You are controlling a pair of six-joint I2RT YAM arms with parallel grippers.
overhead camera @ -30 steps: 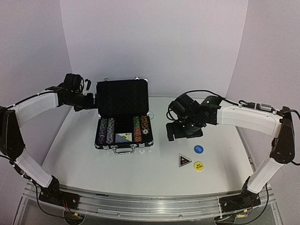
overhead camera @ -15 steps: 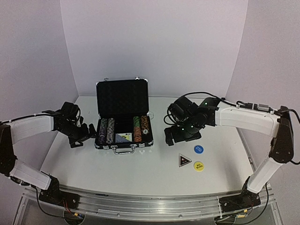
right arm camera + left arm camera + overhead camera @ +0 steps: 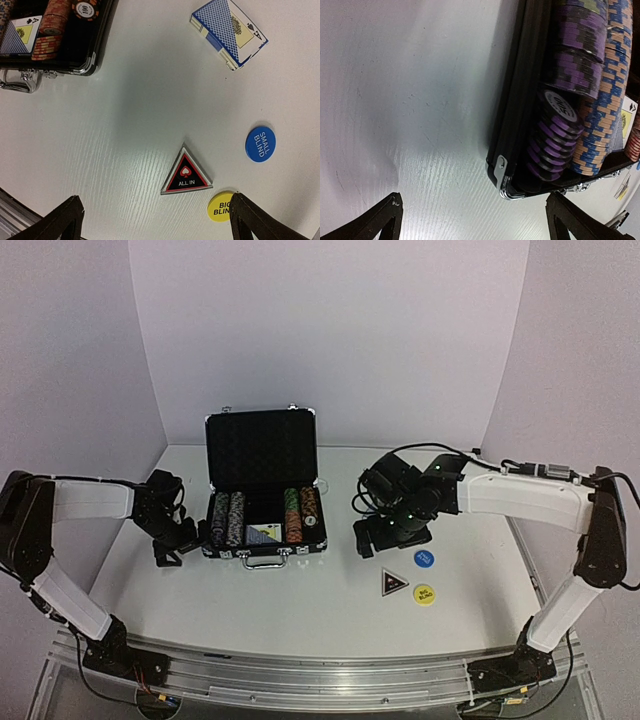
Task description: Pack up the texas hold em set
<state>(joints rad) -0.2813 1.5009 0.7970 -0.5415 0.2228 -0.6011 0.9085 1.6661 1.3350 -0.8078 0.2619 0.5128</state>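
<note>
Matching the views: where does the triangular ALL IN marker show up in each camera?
Top external: ALL IN marker sits right of centre, nearer the camera than the open case.
Left wrist: not in it.
Right wrist: lower centre.
Shared landmark: the case, right side in left wrist, top left in right wrist.

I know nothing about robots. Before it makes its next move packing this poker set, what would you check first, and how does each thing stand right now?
1. Case lid raised: ok.
2. Left hand open and empty, beside the case's left front corner: ok.
3. Right hand open and empty, above the loose pieces: ok.
4. Blue card deck, triangular marker, blue button and yellow button lying apart on the table, nothing on top of them: ok.
5. Everything packed: not ok, those four lie outside the case.
6. Free slot for the deck: cannot tell.
</note>
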